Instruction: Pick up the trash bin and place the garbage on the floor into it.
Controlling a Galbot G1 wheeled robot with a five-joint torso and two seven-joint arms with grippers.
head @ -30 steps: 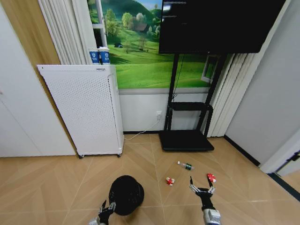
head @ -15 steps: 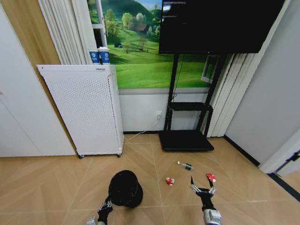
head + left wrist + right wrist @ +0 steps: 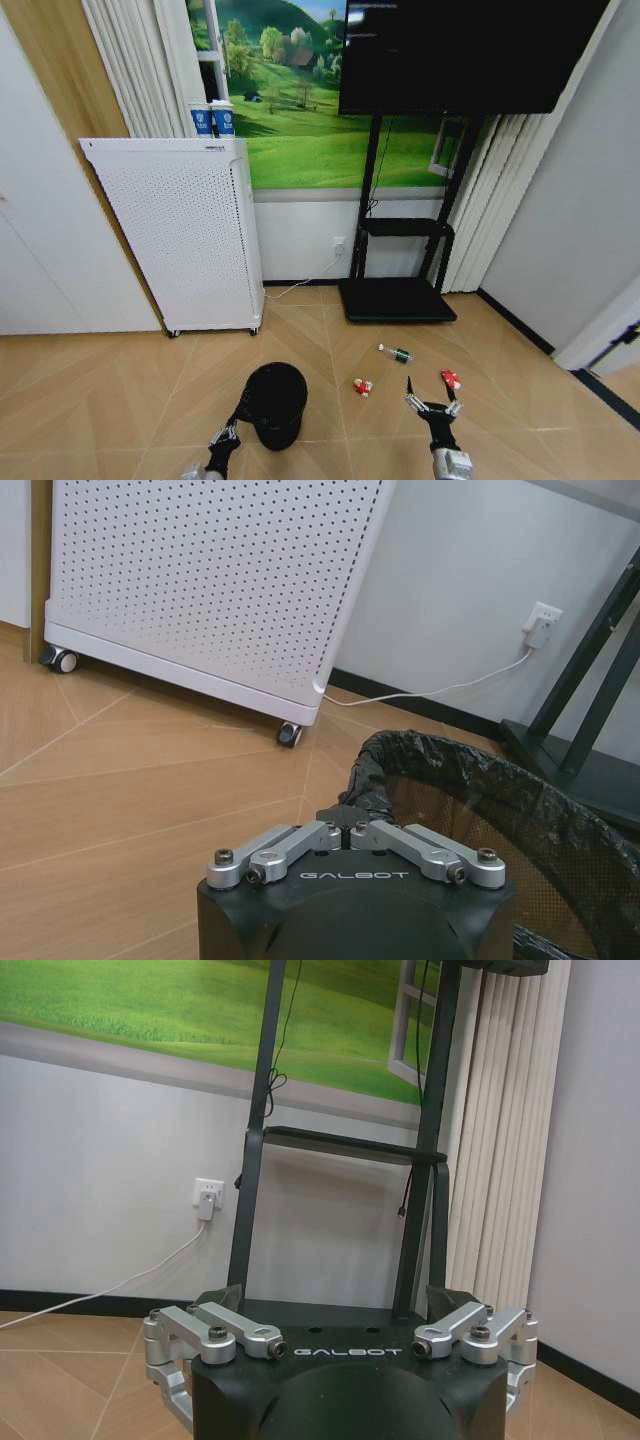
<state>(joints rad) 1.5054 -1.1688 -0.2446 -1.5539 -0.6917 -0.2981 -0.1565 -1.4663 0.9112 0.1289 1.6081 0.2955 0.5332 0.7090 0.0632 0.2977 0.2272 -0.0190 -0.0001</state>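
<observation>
Near left, left gripper (image 3: 225,437) clamps bin (image 3: 273,403) rim; bin now upright, was tilted. Right gripper (image 3: 430,407) hangs open, empty, near litter (image 3: 362,386).

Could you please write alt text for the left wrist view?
The left end effector is shut on the rim of the trash bin, lined with a black bag, above a wooden floor. Behind stands a white perforated appliance on casters, its cord plugged into a wall outlet.
</observation>
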